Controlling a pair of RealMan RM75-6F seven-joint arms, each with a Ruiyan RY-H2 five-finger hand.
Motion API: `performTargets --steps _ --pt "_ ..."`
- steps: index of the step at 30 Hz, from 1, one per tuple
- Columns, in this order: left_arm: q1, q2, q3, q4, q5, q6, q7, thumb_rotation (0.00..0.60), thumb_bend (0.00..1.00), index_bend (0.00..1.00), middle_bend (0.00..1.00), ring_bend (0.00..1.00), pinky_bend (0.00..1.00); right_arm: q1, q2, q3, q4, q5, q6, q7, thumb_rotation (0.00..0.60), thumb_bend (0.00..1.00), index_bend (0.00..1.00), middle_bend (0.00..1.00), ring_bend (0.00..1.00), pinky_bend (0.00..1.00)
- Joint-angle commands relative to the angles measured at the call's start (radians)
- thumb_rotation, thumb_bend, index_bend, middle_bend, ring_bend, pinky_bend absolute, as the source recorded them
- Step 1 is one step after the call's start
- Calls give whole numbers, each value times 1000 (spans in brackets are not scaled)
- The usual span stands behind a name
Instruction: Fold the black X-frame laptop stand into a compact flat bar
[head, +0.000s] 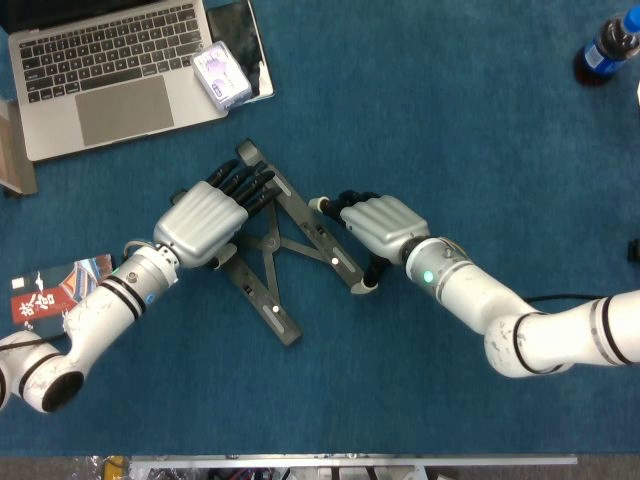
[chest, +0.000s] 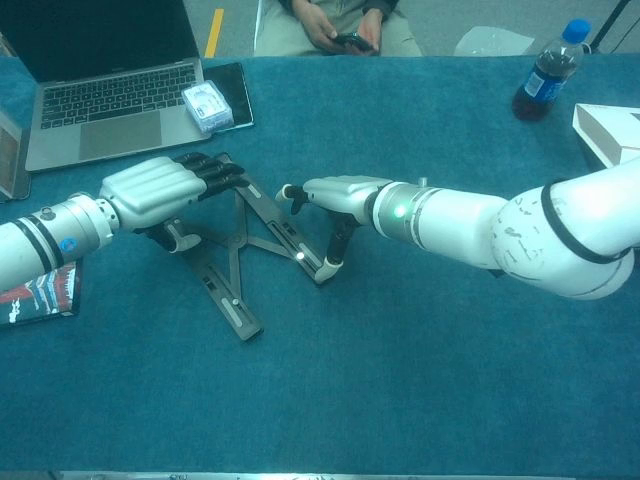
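The black X-frame laptop stand (head: 272, 243) (chest: 237, 241) lies flat on the blue table, still spread in a narrow X. My left hand (head: 200, 225) (chest: 150, 193) covers its left bar, dark fingers (head: 243, 183) reaching over the far end and the thumb curled against the bar's near side. My right hand (head: 382, 224) (chest: 336, 191) is at the right bar, fingers (head: 337, 204) just to the right of it and the thumb (chest: 333, 262) pressed at its near end. The left bar's near end (head: 287, 333) sticks out free.
An open laptop (head: 110, 70) sits at the far left with a black tablet (head: 243, 40) and a small white box (head: 222, 75) beside it. A booklet (head: 55, 290) lies left, a bottle (chest: 545, 85) and a white box (chest: 605, 125) far right. A person (chest: 345, 25) sits behind the table.
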Motion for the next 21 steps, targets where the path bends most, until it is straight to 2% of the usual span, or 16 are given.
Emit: performTargets --steps 1,6,11,21 --pt "17 49 11 -38 8 29 21 600 351 0 0 0 0 -6 10 3 -7 -7 -3 11 600 0 0 145 0 114" --pt "45 110 37 -74 26 62 32 600 350 0 0 0 0 -15 19 4 -17 -26 -6 27 600 0 0 143 0 114" --pt "70 123 60 -59 31 71 28 600 351 0 0 0 0 -18 19 2 -21 -35 -6 33 600 0 0 143 0 114" --pt "96 134 50 -53 30 96 -29 600 350 0 0 0 0 -19 33 8 -37 -39 2 43 600 0 0 140 0 114"
